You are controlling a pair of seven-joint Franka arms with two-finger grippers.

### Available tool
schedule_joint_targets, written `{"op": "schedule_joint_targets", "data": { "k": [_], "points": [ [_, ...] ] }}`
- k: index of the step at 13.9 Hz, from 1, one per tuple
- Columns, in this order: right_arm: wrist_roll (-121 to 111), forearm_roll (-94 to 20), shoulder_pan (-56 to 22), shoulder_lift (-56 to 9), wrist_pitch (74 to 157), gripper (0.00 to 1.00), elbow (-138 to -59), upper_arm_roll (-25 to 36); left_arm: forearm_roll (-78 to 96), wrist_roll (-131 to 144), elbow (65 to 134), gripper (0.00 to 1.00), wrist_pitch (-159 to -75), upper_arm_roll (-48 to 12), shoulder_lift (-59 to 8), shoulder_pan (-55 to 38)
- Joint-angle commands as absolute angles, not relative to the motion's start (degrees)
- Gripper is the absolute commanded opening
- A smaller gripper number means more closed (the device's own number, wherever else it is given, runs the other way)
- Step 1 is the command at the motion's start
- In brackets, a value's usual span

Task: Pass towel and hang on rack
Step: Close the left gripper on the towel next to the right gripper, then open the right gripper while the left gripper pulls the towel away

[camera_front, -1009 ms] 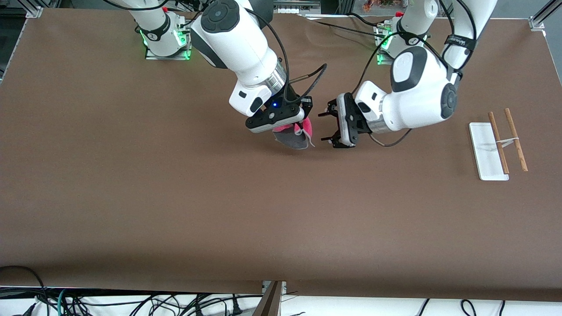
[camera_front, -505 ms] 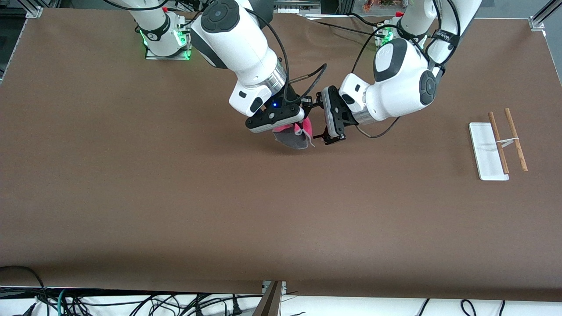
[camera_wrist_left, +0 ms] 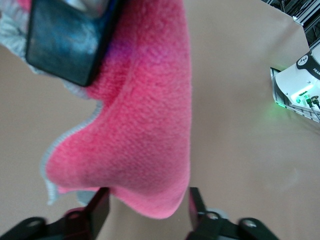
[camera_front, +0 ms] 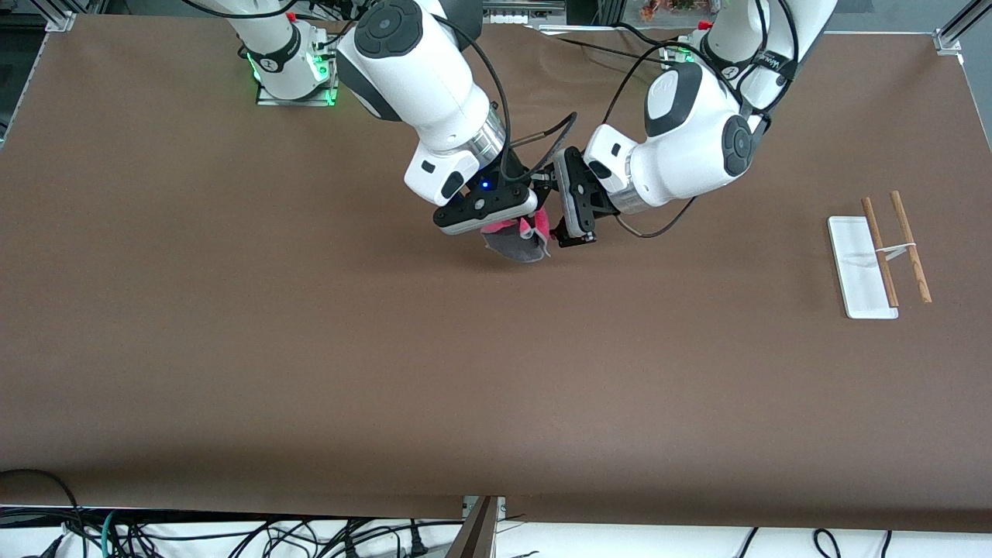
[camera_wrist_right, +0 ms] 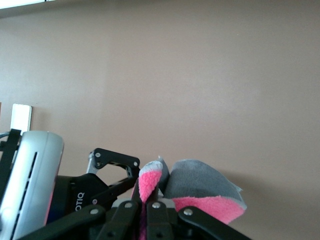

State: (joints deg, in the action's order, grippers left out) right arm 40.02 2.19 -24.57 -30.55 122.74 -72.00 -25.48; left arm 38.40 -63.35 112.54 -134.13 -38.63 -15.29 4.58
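The towel (camera_front: pixel 518 245), pink with a grey reverse, hangs from my right gripper (camera_front: pixel 514 228), which is shut on it above the middle of the table. In the right wrist view a pink fold (camera_wrist_right: pixel 151 181) is pinched between that gripper's closed fingers (camera_wrist_right: pixel 150 202). My left gripper (camera_front: pixel 552 212) is open beside it, its fingers either side of the towel's pink edge. In the left wrist view the pink cloth (camera_wrist_left: pixel 145 125) hangs down between the two spread fingers (camera_wrist_left: pixel 98 212), not clamped. The rack (camera_front: pixel 896 249) stands at the left arm's end of the table.
The rack's white base (camera_front: pixel 856 279) lies flat under two brown rods (camera_front: pixel 910 246). The brown table (camera_front: pixel 496 372) spreads around both arms. Cables lie below the table's near edge. The right arm's base (camera_wrist_left: pixel 300 90) glows green.
My left gripper has moved toward the right gripper, from a gap away to having its open fingers around the towel's pink edge. The right gripper and towel have stayed still.
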Motion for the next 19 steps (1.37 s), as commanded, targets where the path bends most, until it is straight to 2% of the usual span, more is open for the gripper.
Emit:
{"op": "schedule_joint_targets", "data": {
  "k": [1, 2, 12, 14, 15, 16, 17, 19],
  "points": [
    [39.9, 2.5, -24.5, -30.6, 123.0, 0.0, -71.6, -25.8, 38.0, -63.5, 111.5, 0.06, -134.8, -38.8, -16.4, 4.5],
    [39.9, 2.5, -24.5, -30.6, 123.0, 0.0, -71.6, -25.8, 37.8, -63.7, 111.4, 0.0, -134.8, -38.8, -16.4, 4.6],
    [39.9, 2.5, -24.5, -30.6, 123.0, 0.0, -71.6, -25.7, 37.7, -63.9, 111.4, 0.0, -133.5, -38.2, -15.7, 9.0],
    [39.8, 2.5, -24.5, -30.6, 123.0, 0.05, -71.6, -25.6, 37.7, -63.9, 111.3, 0.0, -131.8, -38.1, -15.3, 10.8],
    [39.8, 2.5, -24.4, -30.6, 122.9, 0.2, -71.7, -25.6, 37.7, -63.9, 111.3, 0.0, -131.1, -38.1, -14.9, 12.0],
    [39.7, 2.6, -24.3, -30.6, 122.9, 0.7, -71.7, -25.6, 37.7, -63.9, 111.3, 0.0, -129.8, -38.1, -14.7, 12.9],
    [39.6, 2.9, -24.2, -30.6, 122.9, 1.0, -71.8, -25.6, 37.7, -64.0, 111.3, 0.0, -128.0, -38.1, -14.1, 14.5],
    [39.2, 3.0, -23.8, -30.6, 122.8, 1.0, -71.9, -25.5, 37.7, -63.9, 111.3, 0.0, -123.5, -38.1, -12.4, 18.7]
  ]
}}
